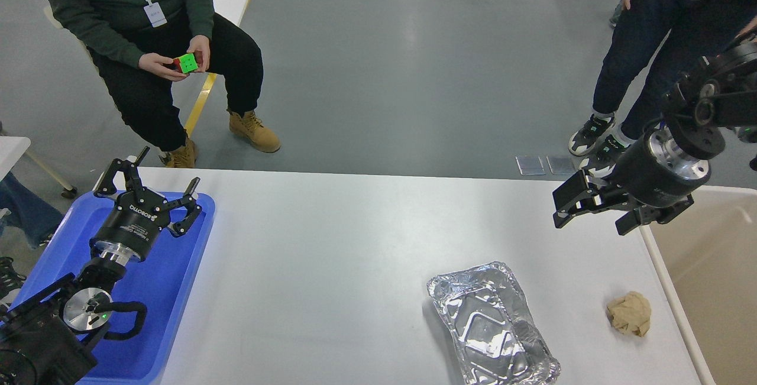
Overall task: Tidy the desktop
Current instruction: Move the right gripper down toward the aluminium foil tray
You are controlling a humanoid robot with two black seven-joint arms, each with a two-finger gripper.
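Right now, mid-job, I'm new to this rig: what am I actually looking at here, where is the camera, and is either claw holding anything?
This single picture comes from the robot's own head, looking forward and down, so the two black arms are the robot's.

The left gripper hangs over a blue tray at the table's left end. Its fingers are spread open and empty. The right gripper hovers above the table's right side, also open and holding nothing.

The desktop is the wide white surface. On it lie a crinkled foil container, which looks empty, and to its right a crumpled ball of brown paper. A beige bin stands just past the table's right edge.

Behind the table, a seated person holds a puzzle cube, and another person stands at the right. They are bystanders, not part of the rig.
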